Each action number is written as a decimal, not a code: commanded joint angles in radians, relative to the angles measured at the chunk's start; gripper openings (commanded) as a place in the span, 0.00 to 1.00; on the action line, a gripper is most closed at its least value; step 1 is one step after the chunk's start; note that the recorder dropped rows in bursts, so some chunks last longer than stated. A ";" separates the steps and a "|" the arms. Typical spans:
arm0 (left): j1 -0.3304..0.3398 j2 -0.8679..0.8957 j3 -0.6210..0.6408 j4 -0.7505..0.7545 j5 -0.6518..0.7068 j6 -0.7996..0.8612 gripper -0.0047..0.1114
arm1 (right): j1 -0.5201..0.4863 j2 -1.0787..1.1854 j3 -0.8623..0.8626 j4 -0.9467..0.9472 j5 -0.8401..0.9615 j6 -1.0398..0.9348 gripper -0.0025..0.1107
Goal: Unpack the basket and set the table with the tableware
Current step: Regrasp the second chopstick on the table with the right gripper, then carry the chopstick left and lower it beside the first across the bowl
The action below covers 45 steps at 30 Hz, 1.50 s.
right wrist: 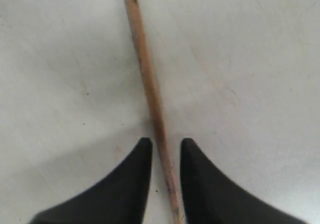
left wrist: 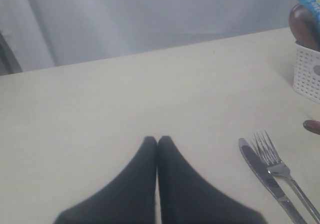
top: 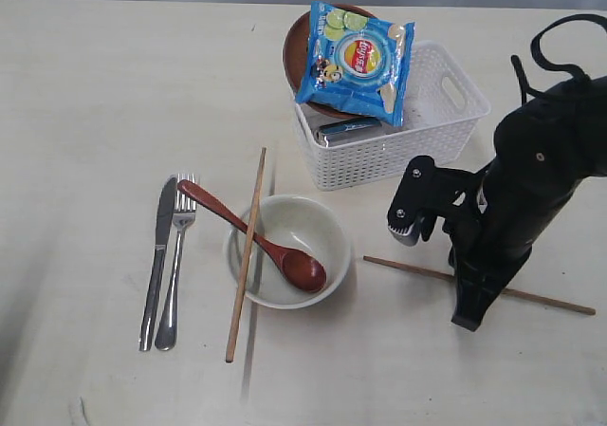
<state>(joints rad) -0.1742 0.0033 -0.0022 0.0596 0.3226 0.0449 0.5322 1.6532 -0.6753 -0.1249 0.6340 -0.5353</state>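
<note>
While the right gripper's (right wrist: 164,143) tips are hidden behind the black arm (top: 531,189) in the exterior view, its jaws are shown by the right wrist view straddling a thin wooden chopstick (right wrist: 145,69) on the pale cream wood-look table (top: 95,84); whether they clamp it cannot be told. Only in the left wrist view is the left gripper (left wrist: 158,139) seen, clenched and empty, near the steel knife (left wrist: 262,171) and steel fork (left wrist: 272,156). The white lattice plastic basket (top: 436,137) is set by the far edge; bare tabletop is left beyond the cutlery.

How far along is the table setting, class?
Done: knife, fork, bowl, spoon and one chopstick are laid out. In hand: the right end effector straddles the second chopstick, not yet lifted. Remaining: the plate and steel cup sit in the basket with the chip bag.
</note>
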 commanded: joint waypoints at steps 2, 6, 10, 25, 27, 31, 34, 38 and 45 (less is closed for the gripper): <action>0.002 -0.003 0.002 -0.009 -0.001 0.000 0.04 | 0.005 -0.009 0.003 -0.009 0.006 -0.013 0.48; 0.002 -0.003 0.002 -0.009 -0.001 0.000 0.04 | 0.019 0.013 0.003 -0.017 -0.026 -0.015 0.39; 0.002 -0.003 0.002 -0.009 -0.001 0.000 0.04 | 0.019 0.037 0.003 -0.021 -0.026 -0.015 0.42; 0.002 -0.003 0.002 -0.009 -0.001 0.000 0.04 | 0.019 0.091 0.001 -0.043 -0.049 0.015 0.02; 0.002 -0.003 0.002 -0.009 -0.001 0.000 0.04 | 0.019 0.070 -0.001 -0.043 -0.042 0.042 0.02; 0.002 -0.003 0.002 -0.009 -0.001 0.000 0.04 | 0.019 -0.008 -0.054 -0.043 0.051 0.133 0.02; 0.002 -0.003 0.002 -0.009 -0.001 0.000 0.04 | 0.019 -0.047 -0.078 -0.041 0.115 0.174 0.02; 0.002 -0.003 0.002 -0.009 -0.001 0.000 0.04 | 0.019 -0.097 -0.091 -0.011 0.205 0.254 0.02; 0.002 -0.003 0.002 -0.009 -0.001 0.000 0.04 | 0.019 -0.170 -0.091 0.231 0.297 0.264 0.02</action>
<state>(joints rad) -0.1742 0.0033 -0.0022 0.0596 0.3226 0.0449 0.5529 1.5157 -0.7603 -0.0094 0.8986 -0.2795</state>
